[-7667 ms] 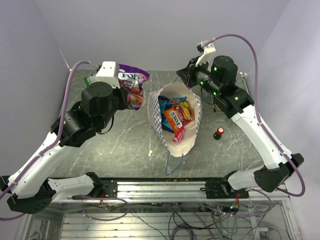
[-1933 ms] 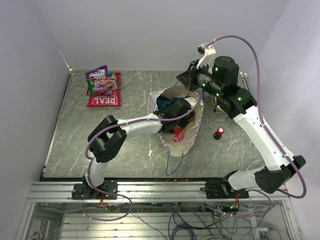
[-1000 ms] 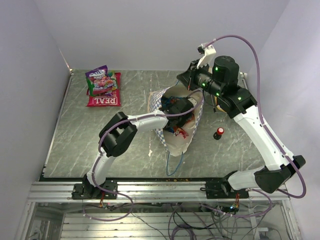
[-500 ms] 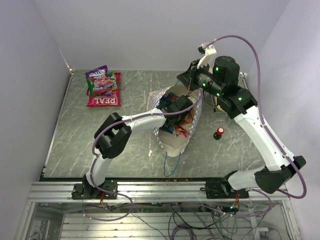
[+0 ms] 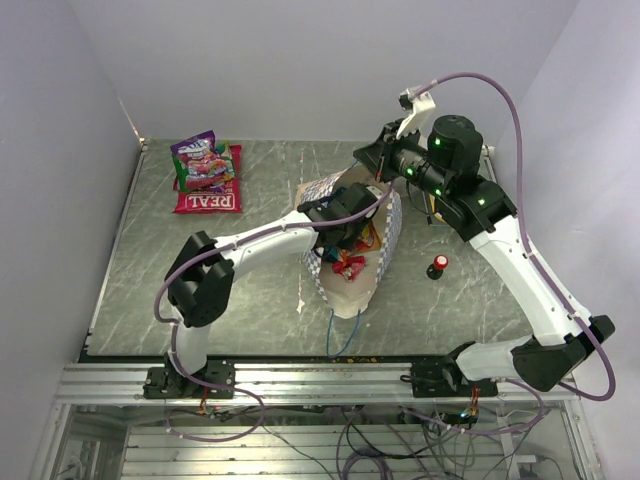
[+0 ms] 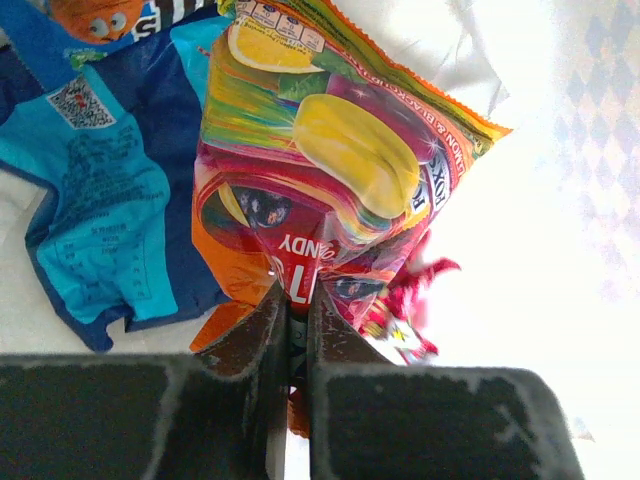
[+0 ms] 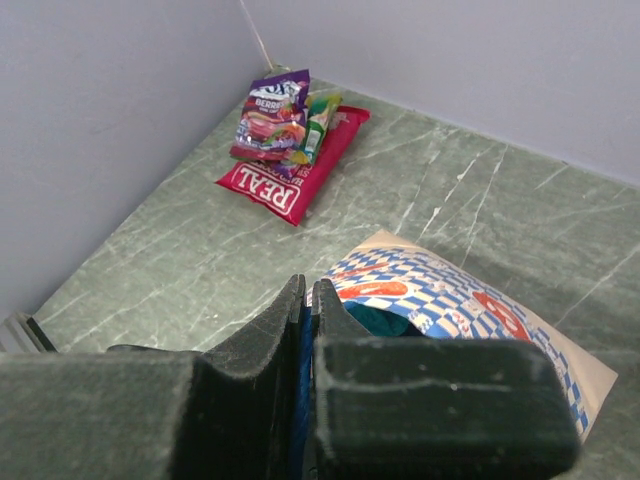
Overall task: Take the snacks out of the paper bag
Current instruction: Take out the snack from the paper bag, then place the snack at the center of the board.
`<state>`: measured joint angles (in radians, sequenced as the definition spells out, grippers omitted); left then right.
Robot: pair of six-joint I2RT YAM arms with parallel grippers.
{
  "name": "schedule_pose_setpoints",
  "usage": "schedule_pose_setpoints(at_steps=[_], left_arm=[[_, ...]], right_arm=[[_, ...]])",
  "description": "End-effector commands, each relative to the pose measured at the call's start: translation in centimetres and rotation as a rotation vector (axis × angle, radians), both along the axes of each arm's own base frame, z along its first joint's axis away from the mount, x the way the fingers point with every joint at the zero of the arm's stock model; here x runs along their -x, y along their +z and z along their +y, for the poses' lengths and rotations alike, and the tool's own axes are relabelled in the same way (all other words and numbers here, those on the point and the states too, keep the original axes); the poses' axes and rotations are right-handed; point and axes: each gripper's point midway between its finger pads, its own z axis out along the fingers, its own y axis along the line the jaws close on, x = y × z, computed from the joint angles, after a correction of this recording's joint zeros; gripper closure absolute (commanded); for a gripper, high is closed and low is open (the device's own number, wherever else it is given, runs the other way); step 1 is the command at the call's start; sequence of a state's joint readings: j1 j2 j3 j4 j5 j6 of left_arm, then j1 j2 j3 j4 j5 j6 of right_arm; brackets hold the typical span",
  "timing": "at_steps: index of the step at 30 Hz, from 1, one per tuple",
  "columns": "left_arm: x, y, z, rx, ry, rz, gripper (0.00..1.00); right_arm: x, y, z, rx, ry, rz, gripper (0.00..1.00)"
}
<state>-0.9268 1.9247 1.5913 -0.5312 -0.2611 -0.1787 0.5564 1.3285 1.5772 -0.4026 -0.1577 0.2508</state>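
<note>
The right end effector (image 7: 308,300) pinches the bag (image 5: 348,297) by its far blue cord, apparently to prop the mouth open on the desk (image 5: 270,300). The left end effector (image 6: 297,300) reaches inside and is clamped narrowly on the edge of a packet (image 6: 340,170). It is shiny, crinkled and orange-rimmed with yellow fruit print, and lies over a blue packet (image 6: 110,190).

Glossy crinkled plastic — candy packet (image 6: 340,160); matt paper — paper bag (image 5: 345,295); smooth marbled table (image 5: 420,300).
</note>
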Motion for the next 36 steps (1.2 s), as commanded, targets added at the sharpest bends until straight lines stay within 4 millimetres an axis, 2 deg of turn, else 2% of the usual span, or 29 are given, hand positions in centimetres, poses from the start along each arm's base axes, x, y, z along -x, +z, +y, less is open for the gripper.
schedule_pose_setpoints(at_steps=[1, 8, 13, 16, 20, 25, 31, 36], left_arm=[[0.6, 4.7, 0.3, 0.119, 0.052, -0.014, 0.93], [2.6, 7.2, 0.9, 0.202, 0.051, 0.023, 0.93], [5.6, 8.2, 0.0, 0.388, 0.001, 0.072, 0.93], [6.2, 8.8, 1.0, 0.413, 0.023, 0.053, 0.93], [6.6, 10.4, 2.0, 0.421, 0.027, 0.036, 0.93], [7.9, 11.4, 2.8, 0.407, -0.021, 0.036, 0.93], [9.7, 15.3, 3.8, 0.449, -0.115, 0.003, 0.93], [11.0, 17.7, 5.7, 0.469, -0.174, -0.071, 0.93]], right_arm=[[0.2, 2.8, -0.3, -0.054, -0.003, -0.1, 1.0], [-0.8, 2.4, -1.4, -0.028, -0.081, -0.102, 1.0], [-0.3, 1.3, -1.1, -0.006, -0.043, -0.092, 1.0], [-0.4, 0.0, -1.9, 0.023, -0.086, -0.05, 1.0], [0.1, -0.4, -1.9, 0.029, -0.075, -0.029, 1.0], [-0.4, -1.0, -2.1, -0.006, -0.114, -0.005, 1.0], [-0.8, -0.9, -1.7, 0.059, -0.081, -0.025, 1.0], [-0.8, -1.2, -2.0, 0.06, -0.088, -0.048, 1.0]])
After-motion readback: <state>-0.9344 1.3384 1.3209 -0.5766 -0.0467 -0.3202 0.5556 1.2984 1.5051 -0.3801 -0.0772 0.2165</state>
